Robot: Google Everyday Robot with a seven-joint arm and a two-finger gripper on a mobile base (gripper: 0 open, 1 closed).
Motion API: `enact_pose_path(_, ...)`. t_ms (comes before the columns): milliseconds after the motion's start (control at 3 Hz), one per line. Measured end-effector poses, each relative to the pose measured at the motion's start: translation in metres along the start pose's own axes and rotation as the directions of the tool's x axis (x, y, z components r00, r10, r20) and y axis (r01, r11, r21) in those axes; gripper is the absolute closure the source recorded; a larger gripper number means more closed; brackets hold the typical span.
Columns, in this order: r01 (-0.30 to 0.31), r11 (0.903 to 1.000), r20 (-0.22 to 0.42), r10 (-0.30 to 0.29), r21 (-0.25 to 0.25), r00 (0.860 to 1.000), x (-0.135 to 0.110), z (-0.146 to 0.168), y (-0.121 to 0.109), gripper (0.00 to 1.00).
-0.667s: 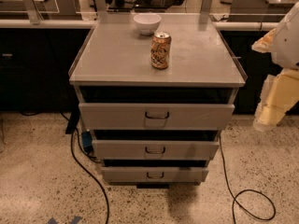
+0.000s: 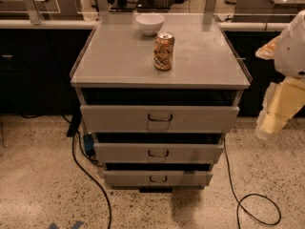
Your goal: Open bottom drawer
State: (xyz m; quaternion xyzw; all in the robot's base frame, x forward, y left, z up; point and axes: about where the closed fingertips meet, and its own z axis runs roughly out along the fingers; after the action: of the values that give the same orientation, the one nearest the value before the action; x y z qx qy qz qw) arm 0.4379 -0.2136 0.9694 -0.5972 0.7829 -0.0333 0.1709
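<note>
The bottom drawer is the lowest and narrowest grey front of the metal cabinet, with a small dark pull handle at its centre. It sits just above the floor, below the mid-sized drawer and the wide top drawer. A dark gap shows above each front. My gripper is the cream end of the arm at the right edge. It hangs in the air to the right of the cabinet at about top-drawer height, well apart from the bottom handle.
A soda can and a white bowl stand on the cabinet top. Black cables run over the speckled floor on both sides of the cabinet. Dark counters stand behind it.
</note>
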Motion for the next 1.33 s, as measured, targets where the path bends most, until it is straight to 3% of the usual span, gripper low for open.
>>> enact_pose_path(333, -0.068, 0.9975, 0.066, 0.069, -0.018, 0.995, -0.004, 0.031, 0.025, 0.0)
enact_pose_path(667, -0.164, 0.9843, 0.1, 0.17, -0.065, 0.98, 0.004, 0.112, 0.068, 0.0)
enact_pose_path(1000, -0.164, 0.9843, 0.1, 0.17, -0.065, 0.98, 0.004, 0.112, 0.068, 0.0)
enact_pose_path(1333, -0.177, 0.9814, 0.11, 0.184, -0.074, 0.977, 0.003, 0.142, 0.076, 0.0)
